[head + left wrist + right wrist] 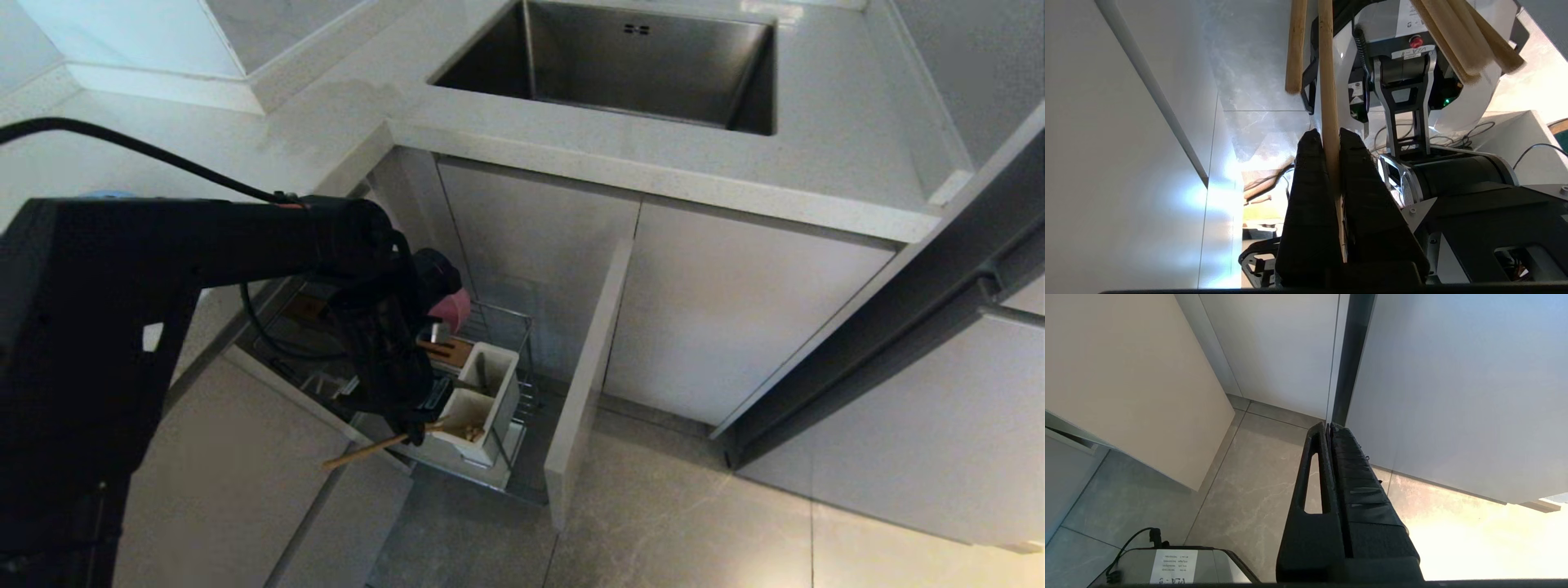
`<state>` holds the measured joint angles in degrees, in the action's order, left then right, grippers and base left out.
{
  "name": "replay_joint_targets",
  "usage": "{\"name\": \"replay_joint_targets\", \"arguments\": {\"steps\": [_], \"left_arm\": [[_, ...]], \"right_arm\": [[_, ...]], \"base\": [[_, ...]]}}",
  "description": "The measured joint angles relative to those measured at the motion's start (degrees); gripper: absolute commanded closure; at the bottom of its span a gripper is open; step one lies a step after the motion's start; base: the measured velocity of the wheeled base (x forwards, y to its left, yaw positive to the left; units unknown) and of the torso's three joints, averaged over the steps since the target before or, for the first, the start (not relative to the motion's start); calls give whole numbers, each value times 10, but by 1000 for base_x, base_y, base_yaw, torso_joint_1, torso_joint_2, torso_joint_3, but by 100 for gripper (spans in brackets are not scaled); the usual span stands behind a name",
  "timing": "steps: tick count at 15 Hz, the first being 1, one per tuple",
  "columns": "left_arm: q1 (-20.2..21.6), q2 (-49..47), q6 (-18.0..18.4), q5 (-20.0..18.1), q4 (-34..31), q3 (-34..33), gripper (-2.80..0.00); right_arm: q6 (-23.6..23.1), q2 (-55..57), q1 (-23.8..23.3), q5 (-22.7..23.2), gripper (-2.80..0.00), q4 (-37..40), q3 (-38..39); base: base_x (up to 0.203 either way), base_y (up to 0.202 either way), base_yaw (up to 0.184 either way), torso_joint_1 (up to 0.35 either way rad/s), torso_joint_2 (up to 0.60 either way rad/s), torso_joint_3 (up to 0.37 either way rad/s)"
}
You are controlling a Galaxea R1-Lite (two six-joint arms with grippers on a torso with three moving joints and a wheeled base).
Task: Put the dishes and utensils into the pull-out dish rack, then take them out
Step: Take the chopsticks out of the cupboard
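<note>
The pull-out dish rack [524, 343] stands drawn out under the counter, with its white utensil box [490, 392] and brown slotted strip [451, 351]. My left gripper [415, 429] hangs at the box's near compartment, shut on a light wooden chopstick [363, 452] that juts out toward the lower left. In the left wrist view the gripper [1329, 132] pinches that chopstick [1329, 81], and a second stick [1295, 45] runs beside it. More wooden sticks [1470, 36] cross the corner. The pink bowl [451, 309] peeks from behind my arm. My right gripper [1329, 424] is shut and empty.
The rack's beige front panel [584, 367] stands edge-on to the right of the basket. Above it runs the counter with the steel sink [620, 65]. A sliver of blue [106, 194] shows on the counter behind my left arm. Grey tiled floor [653, 506] lies in front.
</note>
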<state>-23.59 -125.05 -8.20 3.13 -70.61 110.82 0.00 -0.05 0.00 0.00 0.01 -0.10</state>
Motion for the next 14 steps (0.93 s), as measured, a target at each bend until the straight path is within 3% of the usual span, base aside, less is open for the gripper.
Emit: {"name": "replay_joint_targets", "arguments": {"steps": [14], "left_arm": [[1,-71,3,-18,98,12,0]], "right_arm": [[0,0,0,0,0,0,0]], "base": [[0,0,0,0,0,0]]}}
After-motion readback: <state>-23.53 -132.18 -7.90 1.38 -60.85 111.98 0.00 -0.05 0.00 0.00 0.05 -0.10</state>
